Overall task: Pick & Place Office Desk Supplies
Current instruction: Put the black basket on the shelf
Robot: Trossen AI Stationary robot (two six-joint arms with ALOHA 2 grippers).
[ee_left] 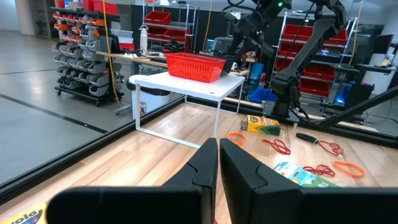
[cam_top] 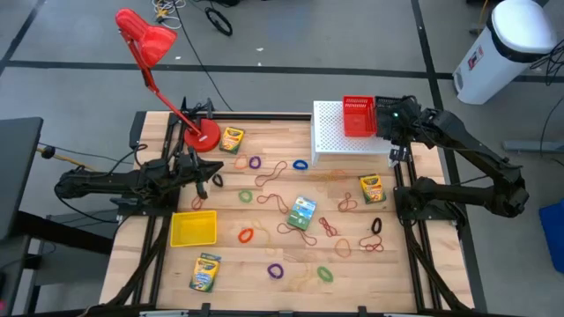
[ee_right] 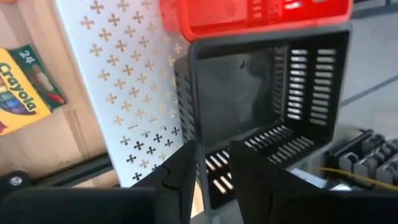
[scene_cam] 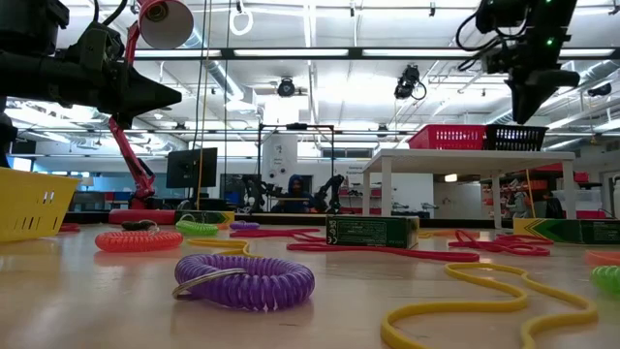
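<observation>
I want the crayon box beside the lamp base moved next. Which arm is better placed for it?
Left, probably. The left hand sits shut near the lamp base, close to that crayon box. The right hand is across the table at the white riser, over the black basket.

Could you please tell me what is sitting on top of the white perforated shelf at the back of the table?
On the white shelf sit a red mesh basket and, beside it, a black mesh basket, which looks empty. From above, the right end effector covers most of the black one.
</observation>
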